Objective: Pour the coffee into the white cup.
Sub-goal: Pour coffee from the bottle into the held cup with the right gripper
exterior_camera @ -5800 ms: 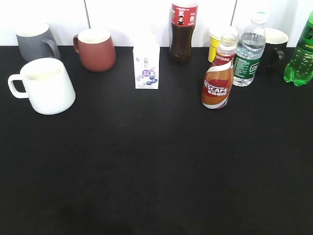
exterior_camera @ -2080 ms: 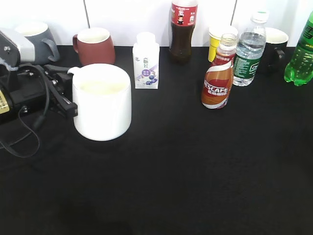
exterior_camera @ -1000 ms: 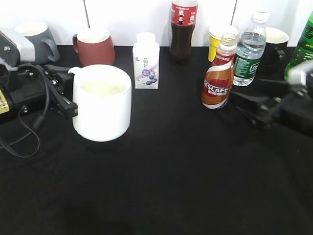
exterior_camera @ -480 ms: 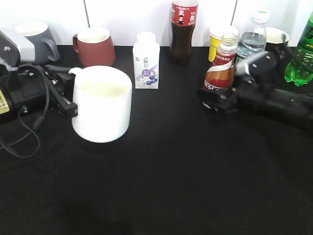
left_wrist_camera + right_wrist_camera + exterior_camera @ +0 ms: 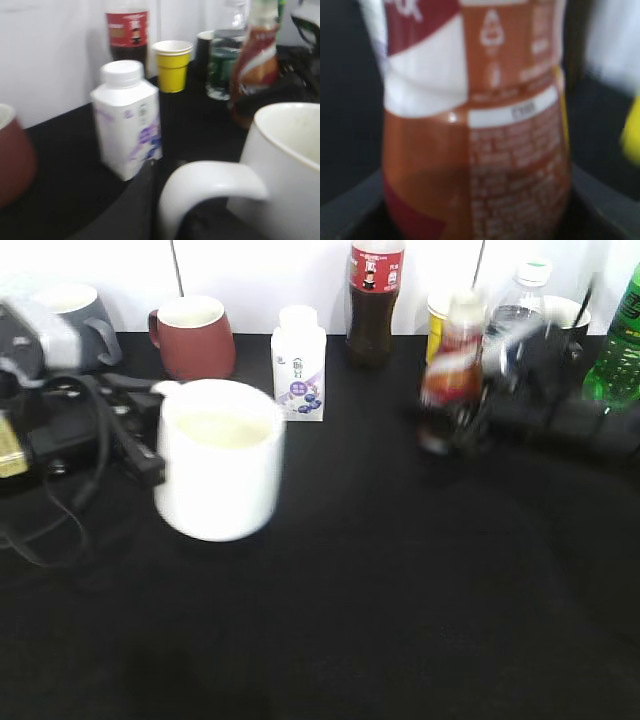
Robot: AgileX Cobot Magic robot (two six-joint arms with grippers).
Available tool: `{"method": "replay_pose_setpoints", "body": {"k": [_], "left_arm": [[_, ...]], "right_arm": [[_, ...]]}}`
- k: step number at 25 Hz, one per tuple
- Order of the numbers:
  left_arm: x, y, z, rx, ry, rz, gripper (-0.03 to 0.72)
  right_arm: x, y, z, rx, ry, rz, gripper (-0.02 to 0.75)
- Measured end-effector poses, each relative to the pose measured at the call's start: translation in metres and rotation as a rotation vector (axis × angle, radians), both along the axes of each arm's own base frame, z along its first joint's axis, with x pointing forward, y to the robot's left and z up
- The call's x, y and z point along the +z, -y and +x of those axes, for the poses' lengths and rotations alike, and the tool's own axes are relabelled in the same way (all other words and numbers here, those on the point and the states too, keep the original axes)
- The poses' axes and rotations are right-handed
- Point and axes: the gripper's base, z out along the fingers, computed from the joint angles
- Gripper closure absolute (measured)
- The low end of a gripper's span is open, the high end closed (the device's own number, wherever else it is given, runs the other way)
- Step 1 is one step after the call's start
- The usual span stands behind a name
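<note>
Centrally, one coffee bottle [image 5: 451,370], blurred, upright at right of the black table [image 5: 400,620], pinched low on its body by the right gripper [image 5: 455,435], fingers flanking the wrapped waist in the right wrist view. One white cup [image 5: 220,460] at left, loop handle [image 5: 210,185] clamped by the left gripper [image 5: 140,445]. Behind: one carton [image 5: 299,362], three further mugs, grey [image 5: 70,312], brown-red [image 5: 194,337] and black; one dark red-labelled bottle [image 5: 371,300], one yellow cup stack [image 5: 172,65], one water bottle [image 5: 225,65], one green bottle [image 5: 618,350].

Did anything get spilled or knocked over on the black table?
No, nothing stands out. The white cup and the coffee bottle are both held upright, just blurred, and no puddle shows on the table.
</note>
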Motion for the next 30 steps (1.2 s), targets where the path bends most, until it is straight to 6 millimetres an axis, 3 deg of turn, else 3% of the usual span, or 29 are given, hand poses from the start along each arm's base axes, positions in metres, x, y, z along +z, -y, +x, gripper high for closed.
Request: {"method": "replay_pose_setpoints", "body": {"k": [4, 8, 11, 19, 24, 30], "left_arm": [[0.017, 0.04, -0.001, -0.088, 0.041, -0.035, 0.61], [0.024, 0.078, 0.007, -0.134, 0.058, -0.103, 0.609], [0.025, 0.089, 0.014, -0.102, 0.054, -0.208, 0.609], [0.008, 0.108, 0.038, -0.117, 0.044, -0.2, 0.609], [0.014, 0.124, 0.035, -0.172, 0.068, -0.196, 0.607], [0.01, 0.126, 0.033, -0.198, 0.06, -0.179, 0.601]], "right_arm": [[0.082, -0.006, -0.026, 0.054, 0.193, -0.143, 0.219], [0.119, -0.003, -0.044, 0.068, 0.315, -0.214, 0.219], [0.123, 0.0, -0.046, 0.066, 0.388, -0.328, 0.219], [0.123, 0.002, -0.046, 0.132, 0.627, -0.598, 0.219], [0.123, 0.002, -0.046, 0.189, 0.795, -0.768, 0.219], [0.126, 0.004, -0.043, 0.162, 0.9, -0.871, 0.219]]}}
